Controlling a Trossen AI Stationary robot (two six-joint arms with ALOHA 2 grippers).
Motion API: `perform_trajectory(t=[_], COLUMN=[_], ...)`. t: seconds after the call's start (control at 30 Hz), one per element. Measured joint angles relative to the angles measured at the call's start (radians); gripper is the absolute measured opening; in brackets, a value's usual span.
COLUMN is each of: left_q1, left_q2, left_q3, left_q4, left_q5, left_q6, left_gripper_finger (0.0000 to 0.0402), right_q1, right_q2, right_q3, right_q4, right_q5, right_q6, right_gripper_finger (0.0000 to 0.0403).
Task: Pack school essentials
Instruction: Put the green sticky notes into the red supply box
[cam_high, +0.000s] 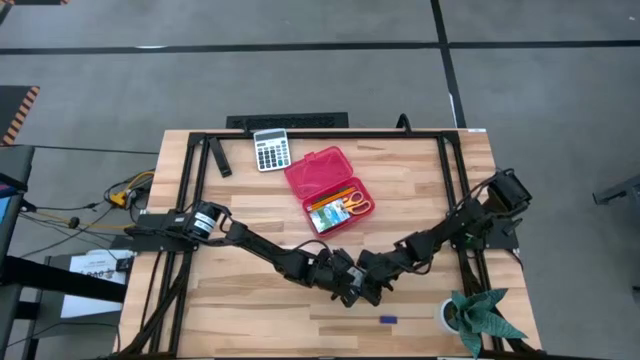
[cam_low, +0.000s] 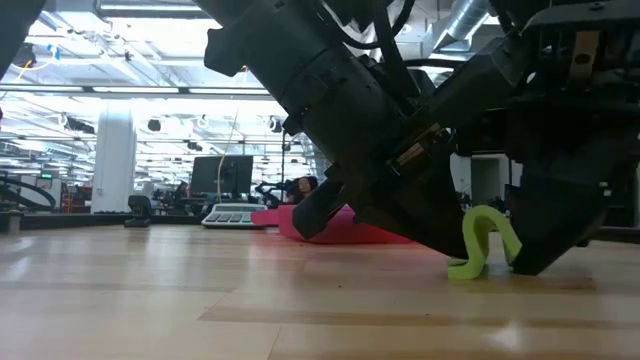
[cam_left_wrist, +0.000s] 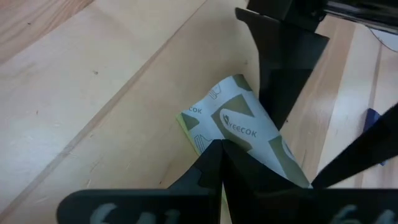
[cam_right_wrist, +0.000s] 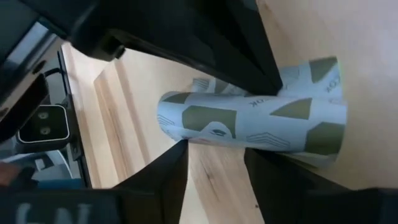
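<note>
**Two end effectors meeting on one printed packet, near side of the red case**

Take the red plastic hinged case as your landmark. It lies open on the wooden desk, and you can see yellow-handled scissors and thin yellow and orange pencils already inside it, beside what looks like a green-and-white packet, so the packing appears well along. A grey calculator sits just beyond the case, toward the far edge.

On the near side of the case, both arms converge at one spot. The left end effector is pinched shut on a green-and-white printed paper packet, whose free part curls upward; in the low view its edge shows as a pale green S-shaped bend with the foot touching the desk. You hold it by one end so that the rest stands clear for the other arm.

The right end effector stands with its jaws spread, one finger either side of a gap beneath the rolled packet. Whether its fingers touch the paper cannot be told. This reads as a hand-over or a regrip, probably to align the floppy packet for the case's narrow free space.

A tiny blue piece lies farther from the case, toward the near edge, not yet packed.
</note>
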Motion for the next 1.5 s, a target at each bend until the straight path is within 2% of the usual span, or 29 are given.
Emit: perform_trajectory(t=[0.13, 0.3, 1.13, 1.33, 1.5], left_q1=[0.000, -0.005, -0.007, -0.008, -0.011], left_q2=[0.000, 0.000, -0.009, -0.022, -0.018], left_q3=[0.000, 0.000, -0.007, -0.007, -0.003], left_q4=[0.001, 0.003, 0.056, 0.051, 0.079], left_q5=[0.003, 0.007, 0.008, -0.001, -0.029], left_q6=[0.000, 0.010, -0.064, -0.034, -0.039], left_gripper_finger=[0.0000, 0.0000, 0.0000, 0.0000, 0.0000], right_q1=[-0.014, -0.027, -0.058, -0.078, -0.107], right_q2=[0.000, -0.005, -0.029, -0.117, -0.139], right_q3=[0.000, 0.000, 0.008, 0.010, 0.020], right_q4=[0.000, -0.007, -0.058, -0.146, -0.076], right_q5=[-0.002, -0.010, -0.045, 0.017, 0.068], right_q6=[-0.092, -0.297, -0.603, -0.703, -0.770], right_gripper_finger=[0.0224, 0.0243, 0.0240, 0.0240, 0.0240])
